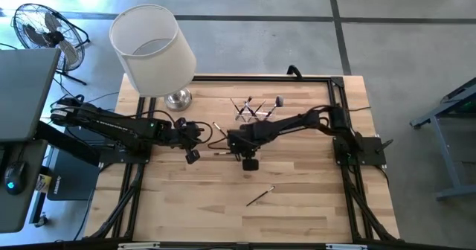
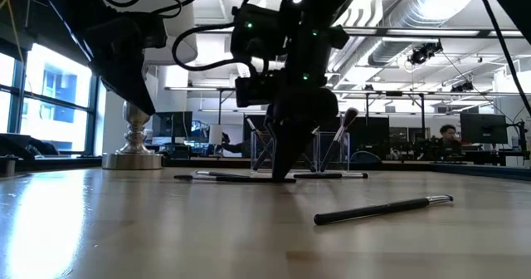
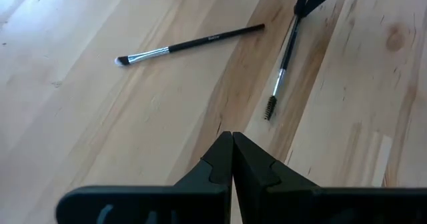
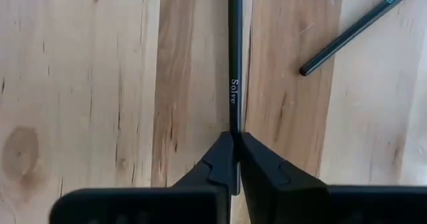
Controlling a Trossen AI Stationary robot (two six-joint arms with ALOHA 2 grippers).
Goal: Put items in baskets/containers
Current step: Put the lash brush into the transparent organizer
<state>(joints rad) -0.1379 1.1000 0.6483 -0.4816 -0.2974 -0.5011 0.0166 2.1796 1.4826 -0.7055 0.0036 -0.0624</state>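
1. Your right gripper [image 4: 235, 144] is down at the middle of the wooden table [image 1: 297, 213], its fingers pinched on the thin dark handle of a spoolie brush [image 4: 234, 64] that lies flat on the boards; the handle runs straight out from between the fingertips
2. In the left wrist view you see that same brush with its small spiral tip [image 3: 269, 108] resting on the wood and the right gripper's tips on its far end
3. Your left gripper [image 3: 231, 147] hovers just beside the right one, towards the lamp side of the table, with its fingers pressed together and nothing between them
4. An angled brush [image 3: 190, 45] with a silver ferrule and pale bristles lies on the table near the spoolie brush, apart from it
5. Another brush [image 1: 260, 196] lies alone on the front part of the table, well apart from both grippers; the low view shows it flat with its ferrule end to the side
6. The clear holder [image 1: 256, 109] stands near the back edge, behind the right gripper, with several brushes upright and leaning in it
7. A white lampshade [image 1: 152, 49] on a silver lamp base [image 1: 178, 99] stands at the back left corner
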